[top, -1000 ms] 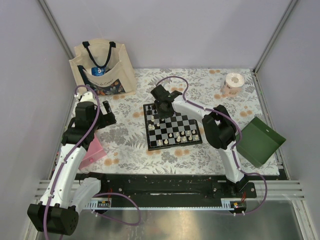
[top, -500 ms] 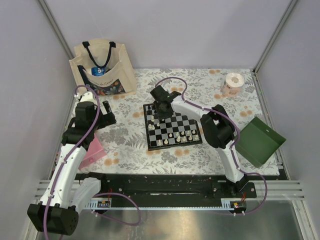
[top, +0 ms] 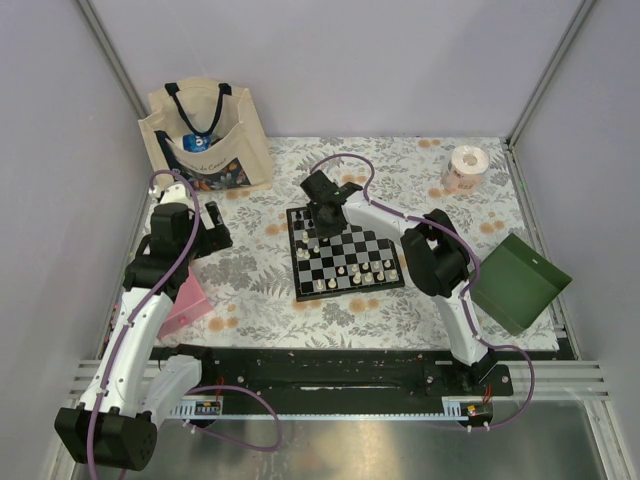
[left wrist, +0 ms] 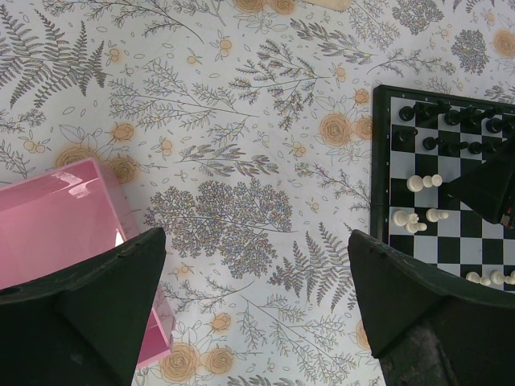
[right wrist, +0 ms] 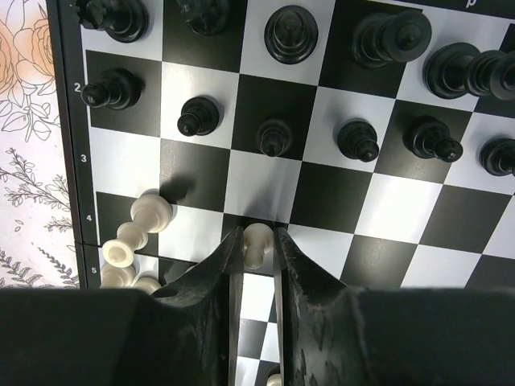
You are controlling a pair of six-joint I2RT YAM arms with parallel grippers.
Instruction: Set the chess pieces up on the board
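Right gripper (right wrist: 256, 241) is down over the far-left part of the board (right wrist: 68, 121), pinching one white piece (right wrist: 257, 235). Its fingers press the piece from both sides as far as I can see. The piece is upright, within one dark square, and I can't tell whether it's lifted or seated. One empty rank separates it from the black pawns (right wrist: 273, 137); the black back row (right wrist: 290, 32) lies beyond them, by the board edge. A bunch of loose white pieces (right wrist: 133, 241) sits just left of the gripper near the border, all standing upright. In the top view, more white men (top: 355, 275) stand toward the board's near edge. Left gripper (left wrist: 253, 273) is spread wide and holds nothing. It hangs over the flowered cloth (left wrist: 241, 121), between the pink box (left wrist: 56, 217) and the board.
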